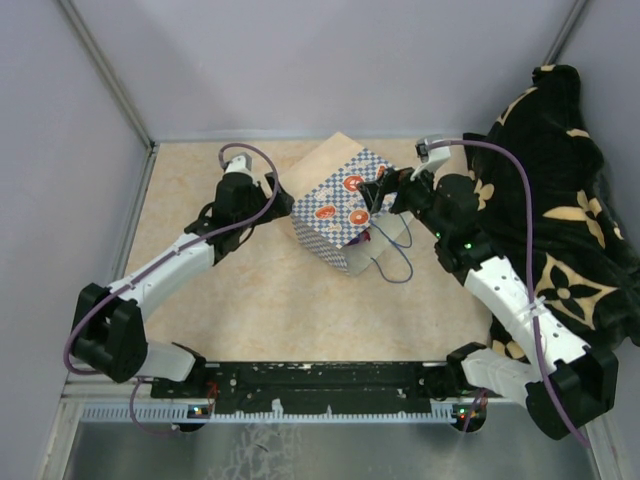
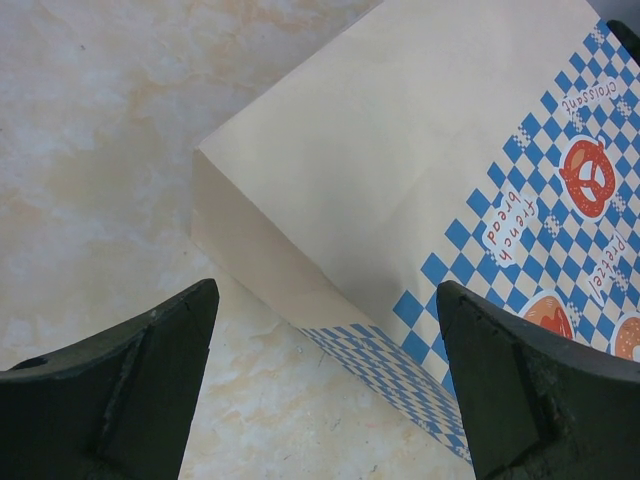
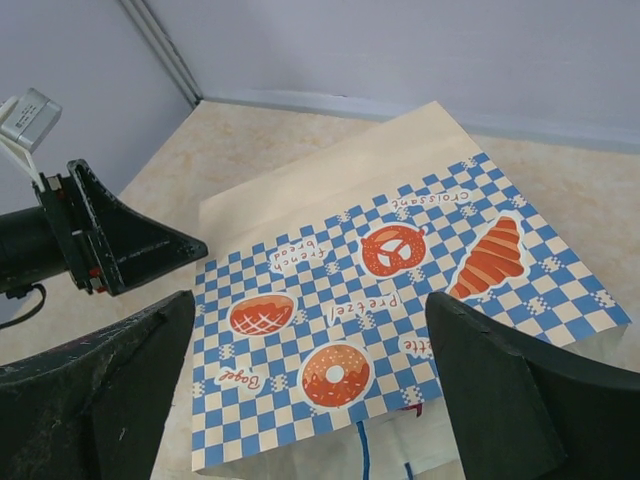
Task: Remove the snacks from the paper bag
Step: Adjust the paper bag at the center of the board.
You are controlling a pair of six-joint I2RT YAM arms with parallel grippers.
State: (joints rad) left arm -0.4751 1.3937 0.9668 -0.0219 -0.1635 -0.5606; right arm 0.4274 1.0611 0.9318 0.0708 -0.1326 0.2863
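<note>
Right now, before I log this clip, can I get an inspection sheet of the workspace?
Surface: beige marble-look tabletop.
Job's things: cream paper bag with blue-checkered band lies on its side mid-table, thin blue cord handles trailing toward the arm bases; snack packets: a purple-and-red one peeking out of the bag's mouth.
Clutter: black-and-tan blanket heaped at the right edge.
Grippers: left gripper open at the bag's plain end; right gripper open over the checkered band; neither holds anything.
Cables: purple cables run along both arms.
Surroundings: grey enclosure walls, metal corner posts.
</note>
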